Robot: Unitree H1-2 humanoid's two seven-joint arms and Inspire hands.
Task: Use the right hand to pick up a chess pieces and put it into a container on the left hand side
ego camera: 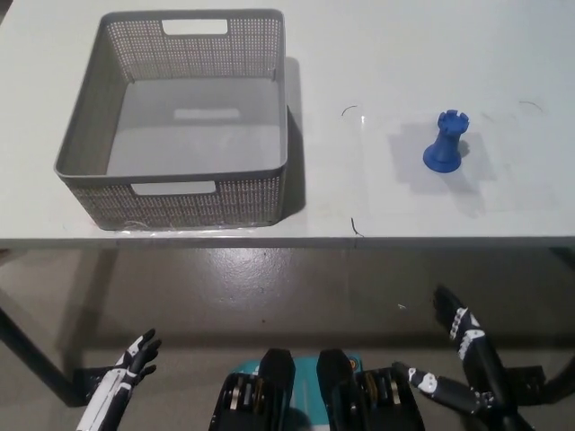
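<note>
Both hands, right hand (463,346) and left hand (135,359), hang spread, empty; one blue rook (445,142), one grey basket (180,193).

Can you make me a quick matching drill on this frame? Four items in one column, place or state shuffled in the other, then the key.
Items:
1. chess piece
2. basket
3. left hand
4. right hand

Descriptions:
A. grey, nothing inside, on the table's left part
B. black, open, below the table edge at lower right
C. blue, upright, on the table's right part
D. white, open, low at lower left

Pairs: 1-C, 2-A, 3-D, 4-B
</note>
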